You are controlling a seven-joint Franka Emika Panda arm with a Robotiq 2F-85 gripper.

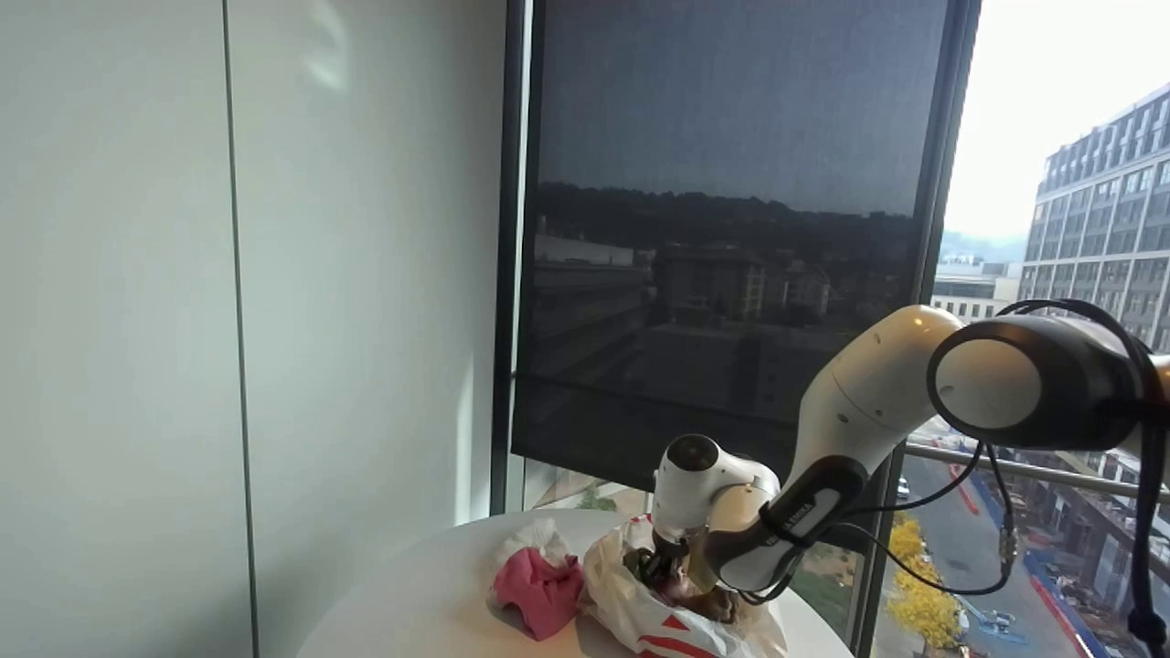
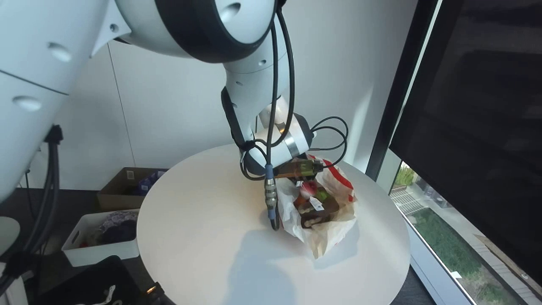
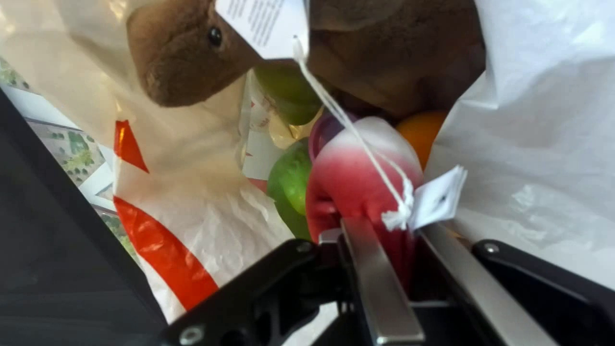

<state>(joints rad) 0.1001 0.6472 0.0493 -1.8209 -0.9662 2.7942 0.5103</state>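
Red and white, a soft, rounded thing (image 3: 360, 173) is squeezed between the two silver metal fingers (image 3: 379, 283) of the black claw (image 3: 388, 229). It is down in the mouth of a crinkly white plastic bag with red shapes (image 3: 528, 144). A long white string (image 3: 332, 104) lies over it and ends in a knot (image 3: 396, 218), next to a small white paper tag (image 3: 437, 199). Up at the other end is a bigger white tag (image 3: 269, 24) with tiny words, by the head of a furry brown toy animal (image 3: 187, 53) with a shiny black eye. Beside the red and white thing are a smooth bright green thing (image 3: 293, 185), a round purple thing (image 3: 329, 127) and a bit of something orange (image 3: 423, 133). A darker green thing (image 3: 288, 91) peeks out under the brown toy.

The bag sits on a round white tabletop (image 2: 199, 212). In an exterior view, a bundle of bright pink cloth (image 1: 539, 594) lies just beside it, with something white and fluffy (image 1: 539, 539) behind. The white and black robot arm (image 1: 859, 393) bends down over the bag.
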